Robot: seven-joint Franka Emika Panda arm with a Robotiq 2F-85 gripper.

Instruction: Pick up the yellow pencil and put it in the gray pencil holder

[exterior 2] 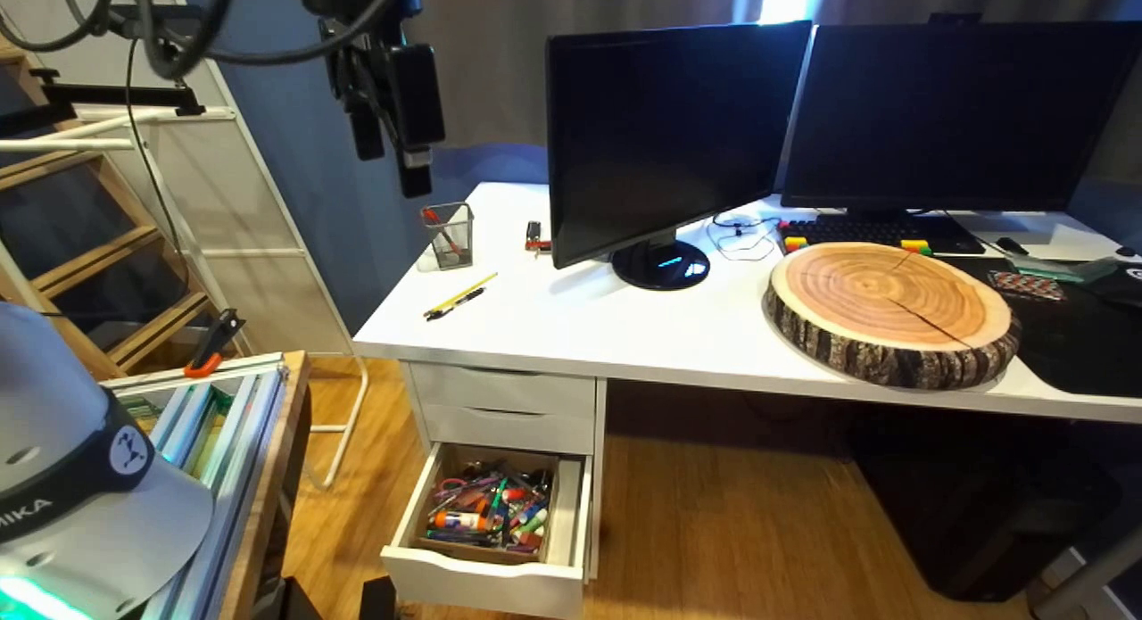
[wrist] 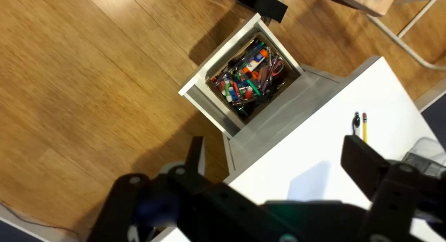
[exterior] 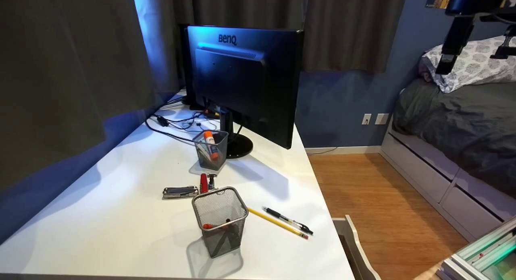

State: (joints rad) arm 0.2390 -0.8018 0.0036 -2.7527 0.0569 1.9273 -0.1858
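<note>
The yellow pencil (exterior: 278, 223) lies flat on the white desk beside a black pen (exterior: 288, 220). It also shows in an exterior view (exterior 2: 461, 293) and partly in the wrist view (wrist: 364, 130), where a finger hides its lower part. The gray pencil holder (exterior: 236, 238) is a square mesh cup standing upright near the pencil, with a red-ended dark marker inside. It also shows in an exterior view (exterior 2: 463, 229) and at the wrist view's right edge (wrist: 423, 163). My gripper (wrist: 274, 141) is wide open and empty, high above the desk, in both exterior views (exterior: 473, 59) (exterior 2: 393, 167).
A smaller mesh cup (exterior: 201, 156) with a glue stick stands farther back by the monitor (exterior: 246, 82). A gray multitool (exterior: 180, 192) and a red tool (exterior: 204, 183) lie behind the holder. A filled drawer (exterior 2: 489, 566) stands open below. A wood slab (exterior 2: 892, 294) lies on the desk.
</note>
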